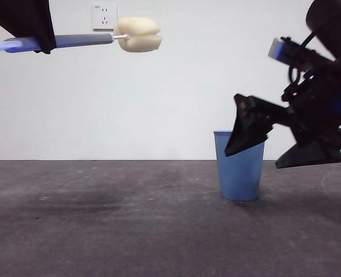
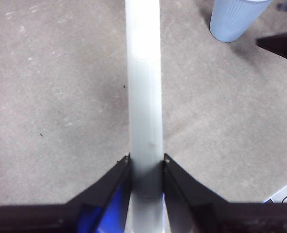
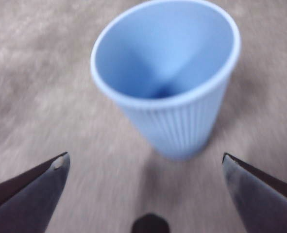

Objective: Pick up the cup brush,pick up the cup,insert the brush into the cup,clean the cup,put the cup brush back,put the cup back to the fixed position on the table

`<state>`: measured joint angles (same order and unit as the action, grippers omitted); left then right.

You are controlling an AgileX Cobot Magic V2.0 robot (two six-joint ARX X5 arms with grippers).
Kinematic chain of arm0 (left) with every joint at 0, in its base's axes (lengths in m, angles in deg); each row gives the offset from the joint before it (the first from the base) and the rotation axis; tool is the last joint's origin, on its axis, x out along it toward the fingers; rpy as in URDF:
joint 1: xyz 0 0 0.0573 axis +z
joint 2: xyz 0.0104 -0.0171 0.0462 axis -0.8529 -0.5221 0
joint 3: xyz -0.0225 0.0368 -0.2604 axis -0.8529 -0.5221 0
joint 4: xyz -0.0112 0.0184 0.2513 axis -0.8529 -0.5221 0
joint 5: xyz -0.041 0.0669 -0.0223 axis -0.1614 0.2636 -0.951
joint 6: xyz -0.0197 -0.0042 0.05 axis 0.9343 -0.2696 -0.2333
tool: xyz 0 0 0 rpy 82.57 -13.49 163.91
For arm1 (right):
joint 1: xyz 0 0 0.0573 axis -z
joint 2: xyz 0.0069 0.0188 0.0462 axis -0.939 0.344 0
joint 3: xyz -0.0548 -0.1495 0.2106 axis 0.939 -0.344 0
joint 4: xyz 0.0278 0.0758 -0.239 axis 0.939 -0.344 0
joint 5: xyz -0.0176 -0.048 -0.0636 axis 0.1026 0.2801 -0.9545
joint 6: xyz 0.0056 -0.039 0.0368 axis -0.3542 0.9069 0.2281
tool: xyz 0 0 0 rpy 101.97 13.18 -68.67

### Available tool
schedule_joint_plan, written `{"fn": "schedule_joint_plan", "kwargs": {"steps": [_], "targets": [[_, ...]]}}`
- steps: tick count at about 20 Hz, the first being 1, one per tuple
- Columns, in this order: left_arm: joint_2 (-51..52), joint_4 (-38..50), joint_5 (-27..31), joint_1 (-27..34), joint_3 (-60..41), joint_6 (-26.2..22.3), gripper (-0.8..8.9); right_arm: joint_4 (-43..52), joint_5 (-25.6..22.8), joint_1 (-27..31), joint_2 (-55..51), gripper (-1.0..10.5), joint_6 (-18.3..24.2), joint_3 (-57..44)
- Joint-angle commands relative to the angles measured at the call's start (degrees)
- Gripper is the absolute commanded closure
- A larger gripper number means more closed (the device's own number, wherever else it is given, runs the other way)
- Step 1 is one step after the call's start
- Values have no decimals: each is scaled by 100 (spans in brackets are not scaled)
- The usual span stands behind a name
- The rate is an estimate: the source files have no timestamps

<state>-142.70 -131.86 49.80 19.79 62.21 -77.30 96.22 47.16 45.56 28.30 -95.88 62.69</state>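
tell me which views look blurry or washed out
Right wrist view: motion-blurred, the cup and table smeared. Left wrist view: the cup brush handle is overexposed, nearly white, though the left gripper is sharp. Front view: crisp, with soft shadows on the table under the right gripper.

The cup (image 1: 239,167) stands upright and alone on the tabletop (image 1: 101,219), with bare surface all around its base. Its mouth is open and nothing sits inside. The right tool (image 3: 143,165) hangs beside it with jaws spread wider than the cup, one jaw tip already in front of the rim. The cup brush (image 1: 101,37) is held level, high and well off to the side in the left tool (image 2: 145,162), leaving the air above the cup unblocked.
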Motion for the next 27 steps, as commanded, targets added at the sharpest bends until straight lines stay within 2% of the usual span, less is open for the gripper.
{"fn": "schedule_joint_plan", "kwargs": {"steps": [1,7,16,17,19,22,27], "targets": [[9,-59,9,11,-46,-57,822,485,-166,0,363,348,28,-72],[7,-142,9,11,-46,-15,822,1655,-118,107,1075,348,332,-70],[7,-103,7,9,-46,90,822,2855,-101,258,1746,355,337,-26],[7,-90,7,9,-46,92,822,2966,-101,256,1814,382,337,-22],[7,-55,7,9,-46,92,822,3145,-98,256,1893,521,337,-22],[7,-2,7,9,-46,92,822,3237,-98,256,1902,570,341,-22],[7,-9,7,11,-46,85,822,3233,-48,245,1895,917,354,-22]]}}
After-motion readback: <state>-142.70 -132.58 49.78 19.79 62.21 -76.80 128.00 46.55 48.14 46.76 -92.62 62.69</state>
